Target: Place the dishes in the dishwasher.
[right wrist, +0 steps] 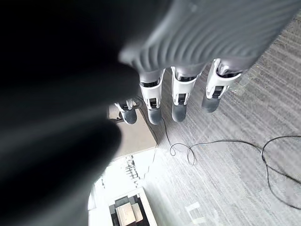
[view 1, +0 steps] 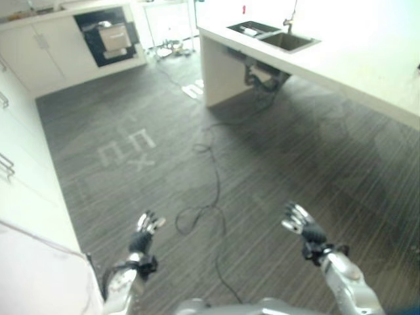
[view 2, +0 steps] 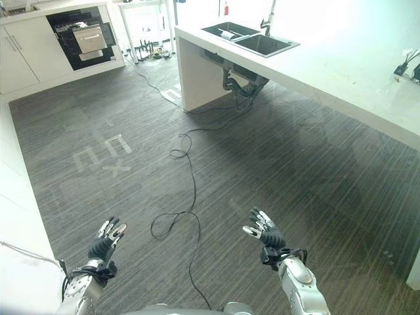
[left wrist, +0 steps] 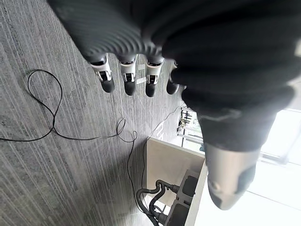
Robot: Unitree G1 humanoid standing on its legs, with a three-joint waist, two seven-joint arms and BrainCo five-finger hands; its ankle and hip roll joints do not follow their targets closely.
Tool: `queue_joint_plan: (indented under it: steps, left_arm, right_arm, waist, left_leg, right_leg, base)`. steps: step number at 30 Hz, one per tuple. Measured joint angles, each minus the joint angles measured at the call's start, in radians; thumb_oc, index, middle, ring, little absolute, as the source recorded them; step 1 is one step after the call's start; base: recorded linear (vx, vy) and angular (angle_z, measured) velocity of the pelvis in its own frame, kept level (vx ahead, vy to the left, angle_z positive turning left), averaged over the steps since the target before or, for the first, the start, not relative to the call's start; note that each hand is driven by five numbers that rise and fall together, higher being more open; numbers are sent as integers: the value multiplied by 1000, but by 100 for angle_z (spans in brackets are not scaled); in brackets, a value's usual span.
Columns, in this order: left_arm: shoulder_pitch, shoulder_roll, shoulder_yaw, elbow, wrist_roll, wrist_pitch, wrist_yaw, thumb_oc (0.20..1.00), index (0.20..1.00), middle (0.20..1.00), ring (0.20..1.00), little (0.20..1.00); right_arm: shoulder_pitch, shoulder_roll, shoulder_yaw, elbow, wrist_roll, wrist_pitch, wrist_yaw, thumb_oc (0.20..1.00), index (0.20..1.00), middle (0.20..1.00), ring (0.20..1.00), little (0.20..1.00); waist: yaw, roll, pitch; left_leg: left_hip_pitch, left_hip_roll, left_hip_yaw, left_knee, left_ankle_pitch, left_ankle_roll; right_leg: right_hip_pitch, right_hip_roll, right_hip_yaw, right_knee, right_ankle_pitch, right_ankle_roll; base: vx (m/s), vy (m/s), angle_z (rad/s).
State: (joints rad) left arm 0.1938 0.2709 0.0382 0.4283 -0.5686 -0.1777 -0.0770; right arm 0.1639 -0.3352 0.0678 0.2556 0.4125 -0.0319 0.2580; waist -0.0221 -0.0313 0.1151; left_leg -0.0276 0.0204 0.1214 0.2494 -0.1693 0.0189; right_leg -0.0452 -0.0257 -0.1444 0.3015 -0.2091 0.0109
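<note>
Nearest the camera, the left hand (view 2: 105,244) and the right hand (view 2: 264,231) are raised over the floor (view 2: 275,164), both empty, with fingers straight and loosely spread; each wrist view confirms nothing is held.

The task's things lie well apart from them. The dishes (view 2: 225,33) appear as pale items in the far basin of the sink (view 2: 252,41), set into the far end of the bench (view 2: 341,72); their number and kind are too small to tell. A tap (view 2: 270,18) stands at the sink's far edge. The dishwasher (view 2: 84,38) sits open in the cabinets (view 2: 20,56) along the far wall, with a pulled-out rack visible, across the floor from the bench's far end. White tape marks (view 2: 105,156) lie on the floor between.

Judgement: no item is collected yet; the step in hand is the approach to the sink. To do it well, the robot should walk up the bench side, steer round the bench's corner, stop square to the basin, and keep both hands wide until an item is within reach.
</note>
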Motion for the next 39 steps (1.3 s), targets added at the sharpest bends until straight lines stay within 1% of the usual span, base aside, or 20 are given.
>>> queue_joint_plan:
  steps: [2, 4, 5, 9, 13, 15, 17, 18, 20, 24, 26, 28, 30, 31, 32, 33, 35, 36, 38, 39]
  left_arm:
    - [1, 8, -4, 0, 3, -3, -1, 1000, 1000, 1000, 1000, 1000]
    - [-35, 48, -5, 0, 9, -13, -6, 1000, 1000, 1000, 1000, 1000]
    - [-39, 42, -10, 21, 9, -11, -8, 1000, 1000, 1000, 1000, 1000]
    - [-59, 0, -26, 6, 10, -18, -8, 1000, 1000, 1000, 1000, 1000]
    - [-7, -39, -27, 48, 10, -23, -7, 1000, 1000, 1000, 1000, 1000]
    - [1, -41, -24, 45, 10, -23, -8, 1000, 1000, 1000, 1000, 1000]
    - [1, -25, 7, 41, 10, -23, -16, 1000, 1000, 1000, 1000, 1000]
    - [-14, -7, 8, 43, 10, -23, -16, 1000, 1000, 1000, 1000, 1000]
    - [-73, 33, 3, 42, 40, -23, -25, 1000, 1000, 1000, 1000, 1000]
    - [-112, 63, 4, 46, 44, -18, -27, 1000, 1000, 1000, 1000, 1000]
    - [-108, 57, 3, 44, 49, -11, -29, 1000, 1000, 1000, 1000, 1000]
    - [-95, 54, 1, 45, 48, -4, -19, 1000, 1000, 1000, 1000, 1000]
    - [-76, 47, -5, 40, 48, 18, -18, 1000, 1000, 1000, 1000, 1000]
    - [-73, 44, 1, 40, 48, 22, -24, 1000, 1000, 1000, 1000, 1000]
    - [-79, 47, 5, 41, 48, 21, -29, 1000, 1000, 1000, 1000, 1000]
    - [-90, 85, 7, 42, 48, 19, -47, 1000, 1000, 1000, 1000, 1000]
    - [-42, 95, 17, 54, 48, 25, -44, 1000, 1000, 1000, 1000, 1000]
    - [-14, 79, -1, 56, 48, 25, -46, 1000, 1000, 1000, 1000, 1000]
    - [2, 74, -37, 43, 48, 22, -51, 1000, 1000, 1000, 1000, 1000]
    - [19, 59, -30, 36, 48, 20, -49, 1000, 1000, 1000, 1000, 1000]
  right_arm:
    - [-3, -14, 2, 0, 0, 0, 9, 1000, 1000, 1000, 1000, 1000]
    - [-19, -20, 0, -13, 1, -13, 19, 1000, 1000, 1000, 1000, 1000]
    - [-22, -30, 0, -4, 0, -20, 18, 1000, 1000, 1000, 1000, 1000]
    - [-52, -33, -33, 9, -4, -19, 33, 1000, 1000, 1000, 1000, 1000]
    - [-13, -88, -40, 3, -40, -21, 62, 1000, 1000, 1000, 1000, 1000]
    - [54, -91, -53, -72, -39, -20, 68, 1000, 1000, 1000, 1000, 1000]
    - [66, -61, -48, -100, -39, -16, 74, 1000, 1000, 1000, 1000, 1000]
    - [52, -40, -40, -112, -40, -17, 72, 1000, 1000, 1000, 1000, 1000]
    - [4, 4, -20, -112, -40, -18, 55, 1000, 1000, 1000, 1000, 1000]
    - [-82, 46, 3, -113, -41, -19, 21, 1000, 1000, 1000, 1000, 1000]
    - [-75, 62, 6, -109, -43, -18, 9, 1000, 1000, 1000, 1000, 1000]
    - [-47, 56, 34, -104, -54, -16, 2, 1000, 1000, 1000, 1000, 1000]
    - [-8, 37, 50, -106, -78, -13, -4, 1000, 1000, 1000, 1000, 1000]
    - [33, 13, 46, -109, -78, -14, -1, 1000, 1000, 1000, 1000, 1000]
    - [67, -3, 33, -107, -77, -20, 3, 1000, 1000, 1000, 1000, 1000]
    - [99, -19, 8, -108, -75, -44, 19, 1000, 1000, 1000, 1000, 1000]
    - [137, -17, -8, -64, -76, -41, 19, 1000, 1000, 1000, 1000, 1000]
    - [144, -18, 1, -65, -76, -41, 20, 1000, 1000, 1000, 1000, 1000]
    - [135, 3, -3, -98, -75, -44, 19, 1000, 1000, 1000, 1000, 1000]
    - [106, 6, 10, -109, -76, -43, 18, 1000, 1000, 1000, 1000, 1000]
  waist:
    - [13, -12, 29]
    - [33, -94, 96]
    - [30, -82, 131]
    - [19, 52, 153]
    - [29, 86, 154]
    - [28, 72, 121]
    - [46, 0, 79]
    - [51, -21, 70]
    - [65, -41, 46]
    - [57, -9, 22]
    - [50, 21, 14]
    - [47, 38, 19]
    - [19, 52, 16]
    - [11, 55, 16]
    - [-7, 26, 19]
    - [-47, -13, 57]
    - [-59, -73, 73]
    - [-59, -77, 74]
    - [-72, -58, 95]
    - [-46, -61, 87]
  left_leg:
    - [22, -4, 20, -18, 25, -40]
    - [-180, -14, 11, 350, 91, -128]
    - [-260, 24, 5, 435, 115, -100]
    - [-265, 233, 69, -23, 132, -128]
    - [-302, 266, 3, 19, 146, -149]
    - [-249, 202, 51, 5, 153, -127]
    - [-229, 116, 60, 48, 192, -72]
    - [-218, 89, 79, 92, 171, 8]
    - [-212, 45, 75, 137, 98, 57]
    - [-96, -12, 54, 37, 67, 113]
    - [-82, -26, 55, 43, 50, 135]
    - [-71, -35, 58, 38, 21, 175]
    - [-50, -40, 58, 10, 23, 137]
    - [-36, -51, 32, -14, 15, 99]
    - [-38, -53, 37, -22, -3, 55]
    - [-105, -57, 55, 136, -88, 59]
    - [-98, -108, 51, 198, -132, 76]
    - [-72, -112, 59, 178, -172, -33]
    - [-39, -92, 38, 232, -190, 76]
    - [5, -100, 50, 200, -199, 63]
  right_leg:
    - [-8, 2, 12, 33, -20, -15]
    - [-81, -40, 34, 169, -69, -66]
    - [-58, -29, 28, 147, -62, -53]
    - [-11, 81, 11, 55, -36, 1]
    - [97, 91, 67, 12, -63, -3]
    - [162, 55, 87, -4, -94, -1]
    - [246, -29, 105, -80, -101, 54]
    - [255, -62, 88, -54, -79, 71]
    - [265, -106, 45, -21, -14, 90]
    - [217, -139, 41, 114, 132, 197]
    - [70, -149, 66, 358, 259, 201]
    - [-105, -151, 56, 597, 208, 185]
    - [-171, -124, -33, 456, 103, 140]
    - [-173, -85, -71, 216, 71, 110]
    - [-177, -67, -98, 6, 84, 107]
    - [-250, -132, -63, -80, 129, 177]
    - [-404, -232, -18, -44, 230, 155]
    - [-455, -241, 15, -41, 284, 131]
    - [-440, -256, 52, -16, 286, 149]
    - [-416, -249, 45, 50, 269, 124]
  base:
    - [7, -141, -15]
    - [113, 0, -4]
    - [241, 191, 15]
    - [349, 307, 6]
    - [325, 275, -45]
    - [339, 284, -27]
    - [282, 247, -16]
    - [227, 219, 23]
    - [226, 236, 41]
    - [183, 265, 26]
    - [152, 246, 10]
    - [203, 108, -12]
    - [278, -177, 6]
    - [311, -301, 25]
    - [283, -265, 74]
    - [329, -280, 60]
    - [389, -279, 38]
    - [398, -270, 70]
    - [366, -269, 61]
    - [336, -280, 15]
